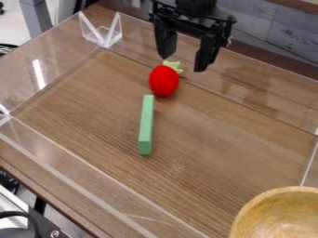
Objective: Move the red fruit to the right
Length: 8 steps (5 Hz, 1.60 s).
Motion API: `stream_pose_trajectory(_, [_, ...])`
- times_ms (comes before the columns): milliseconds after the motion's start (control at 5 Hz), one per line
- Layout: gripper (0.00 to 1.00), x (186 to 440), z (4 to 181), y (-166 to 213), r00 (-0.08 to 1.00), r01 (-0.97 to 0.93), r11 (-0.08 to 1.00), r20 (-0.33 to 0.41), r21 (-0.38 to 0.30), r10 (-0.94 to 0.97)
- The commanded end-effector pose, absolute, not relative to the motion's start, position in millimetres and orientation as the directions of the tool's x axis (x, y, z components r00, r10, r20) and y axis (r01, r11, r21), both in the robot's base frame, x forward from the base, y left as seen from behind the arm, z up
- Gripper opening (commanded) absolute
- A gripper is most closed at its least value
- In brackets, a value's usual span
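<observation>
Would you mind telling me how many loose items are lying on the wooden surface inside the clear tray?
3: the red fruit just below the open gripper, a green stick lying in front of it, and a wooden bowl at the lower right. Nothing appears hidden.

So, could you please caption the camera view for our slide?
Open gripper poised above the red fruit, green stick lying nearby on the wooden table.

Lighting: bright, even. White glare streaks on clear plastic tray walls [37, 70]. Soft shadows on wooden tabletop [224, 130]. Image low-resolution, slightly soft.
</observation>
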<state>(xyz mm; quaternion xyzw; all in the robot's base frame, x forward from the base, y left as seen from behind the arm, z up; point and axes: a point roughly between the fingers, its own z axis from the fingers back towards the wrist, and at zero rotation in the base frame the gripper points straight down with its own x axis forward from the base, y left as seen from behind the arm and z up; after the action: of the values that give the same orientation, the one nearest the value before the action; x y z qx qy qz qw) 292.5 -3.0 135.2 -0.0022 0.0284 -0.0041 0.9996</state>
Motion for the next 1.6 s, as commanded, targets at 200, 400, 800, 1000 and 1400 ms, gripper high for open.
stream_pose_trajectory(200, [1.0, 301.6, 134.2, -27.8, 0.999, -0.016, 1.0, -0.053, -0.016, 0.015])
stream_pose_trajectory(400, [1.0, 309.6, 138.4, -44.4, 0.999, -0.024, 0.999, -0.042, -0.033, 0.022])
stream_pose_trajectory(800, [1.0, 314.6, 144.0, -46.5, 0.999, -0.033, 0.999, -0.005, -0.044, 0.032])
stream_pose_trajectory(1000, [1.0, 317.2, 145.3, -40.6, 0.999, -0.049, 0.998, 0.014, -0.045, 0.05])
stream_pose_trajectory(1400, [1.0, 315.4, 151.0, -36.6, 0.997, -0.072, 0.995, 0.032, -0.063, 0.074])
